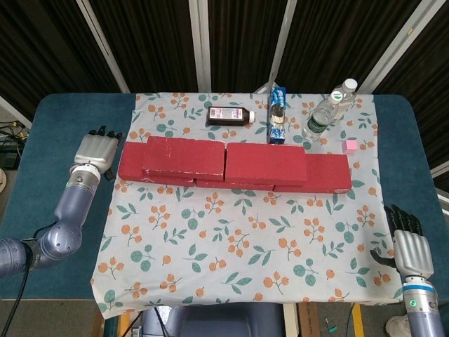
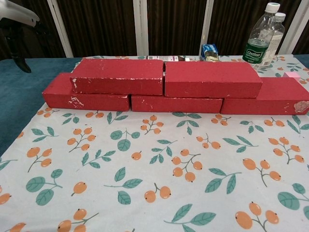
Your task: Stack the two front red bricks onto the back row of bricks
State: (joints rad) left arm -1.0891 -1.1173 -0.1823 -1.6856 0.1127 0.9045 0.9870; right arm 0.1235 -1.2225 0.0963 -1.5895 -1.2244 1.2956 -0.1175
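Two red bricks lie side by side on top of a lower row: the left upper brick [image 1: 184, 157] [image 2: 119, 76] and the right upper brick [image 1: 265, 162] [image 2: 211, 79]. The lower row of red bricks [image 1: 328, 170] [image 2: 86, 99] sticks out at both ends. My left hand [image 1: 96, 152] hovers over the blue table left of the bricks, fingers apart, holding nothing; its edge shows at the chest view's top left [image 2: 14, 19]. My right hand [image 1: 411, 247] is low at the front right, open and empty.
Behind the bricks stand a dark bottle lying down [image 1: 229, 115], a blue carton [image 1: 278, 114], a clear water bottle [image 1: 327, 109] [image 2: 261, 34] and a small pink cube [image 1: 349, 145]. The floral cloth [image 1: 238, 239] covers the table in front of the bricks.
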